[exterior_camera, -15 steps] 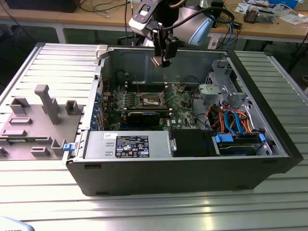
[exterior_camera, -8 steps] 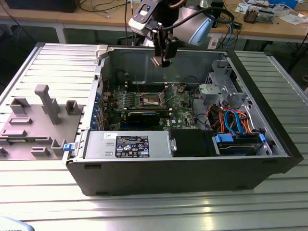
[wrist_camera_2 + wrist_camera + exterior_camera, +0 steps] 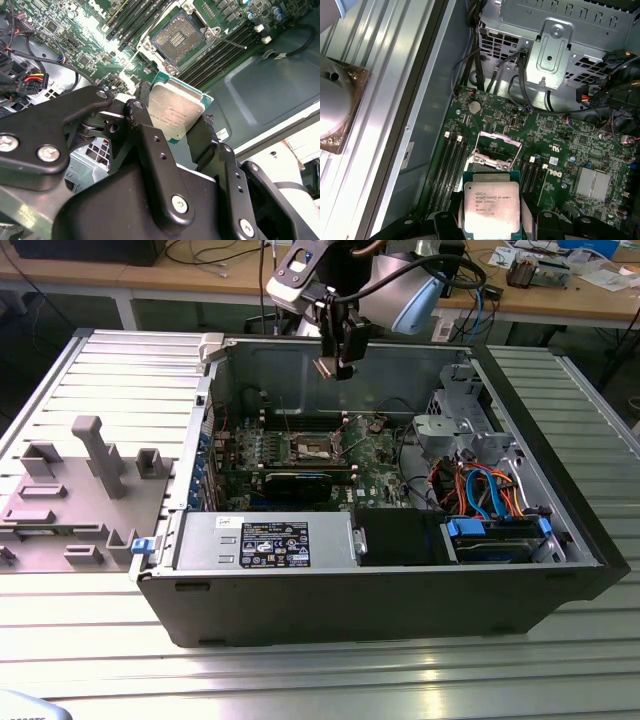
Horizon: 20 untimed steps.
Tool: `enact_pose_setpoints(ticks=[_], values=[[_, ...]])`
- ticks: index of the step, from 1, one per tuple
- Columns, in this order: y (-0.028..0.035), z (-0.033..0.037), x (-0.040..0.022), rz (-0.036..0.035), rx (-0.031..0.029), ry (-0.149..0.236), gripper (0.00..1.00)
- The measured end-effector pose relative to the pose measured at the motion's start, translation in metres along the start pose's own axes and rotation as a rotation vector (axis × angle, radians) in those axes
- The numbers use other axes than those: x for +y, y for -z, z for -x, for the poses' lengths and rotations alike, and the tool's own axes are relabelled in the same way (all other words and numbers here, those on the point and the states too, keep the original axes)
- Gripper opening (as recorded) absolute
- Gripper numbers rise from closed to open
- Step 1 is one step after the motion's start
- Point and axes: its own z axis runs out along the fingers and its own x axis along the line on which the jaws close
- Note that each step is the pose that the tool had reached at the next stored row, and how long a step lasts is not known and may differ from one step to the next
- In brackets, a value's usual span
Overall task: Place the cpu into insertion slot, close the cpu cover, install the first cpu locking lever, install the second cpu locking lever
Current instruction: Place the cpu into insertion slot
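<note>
My gripper [image 3: 336, 364] hangs above the open computer case, shut on the cpu [image 3: 325, 367]. Both wrist views show the cpu [image 3: 175, 112] [image 3: 491, 207] as a flat square with a pale metal top on a green base, clamped by its edges between the black fingers [image 3: 145, 135]. The insertion slot [image 3: 177, 37] [image 3: 493, 149] lies below on the green motherboard [image 3: 375, 455], its dark pin field bare inside a silvery rim. In the exterior view the insertion slot [image 3: 312, 449] sits well below the gripper. The cpu cover stands open.
Case walls [image 3: 300, 360] ring the board. A power supply [image 3: 265, 540] lies along the near side. A metal drive cage [image 3: 450, 425] and bundled cables [image 3: 480, 490] are at the exterior view's right. Black memory slots [image 3: 451, 165] flank the socket. A grey fixture tray [image 3: 75, 490] lies outside at the exterior view's left.
</note>
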Motion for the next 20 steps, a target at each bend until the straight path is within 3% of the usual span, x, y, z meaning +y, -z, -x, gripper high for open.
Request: enact_pose_setpoints(ticks=[20], values=[[0.0000, 0.0000, 0.0000, 0.0004, -0.0020, -0.022, 0.55]])
